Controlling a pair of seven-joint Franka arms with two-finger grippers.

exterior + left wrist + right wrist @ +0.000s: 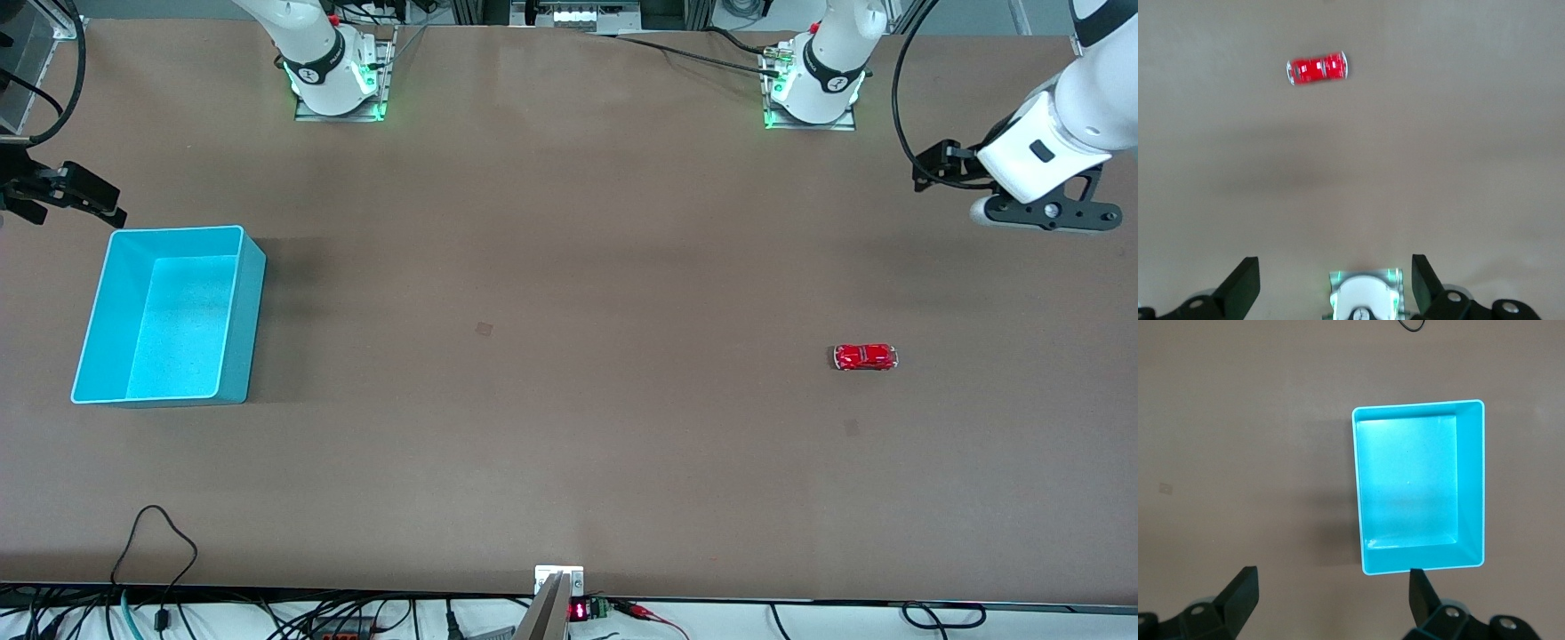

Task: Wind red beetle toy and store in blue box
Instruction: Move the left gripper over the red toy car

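Left gripper (1335, 287) wide open, empty, high over the table; red beetle toy (865, 357) at its seven o'clock. Right gripper (1331, 603) open, waiting by blue box (251, 311). Risk: tiny car skids from off-centre pinch.

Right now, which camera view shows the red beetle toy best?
The left wrist view: the red beetle toy fills more of the picture, alone on the bare table. The front view shows it tiny, toward the left arm's end. The right wrist view does not show it.

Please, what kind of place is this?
Probably a robotics lab: two arms bolted on a bare brown table, cables along its edge, and only a red beetle toy and an empty blue box laid out.
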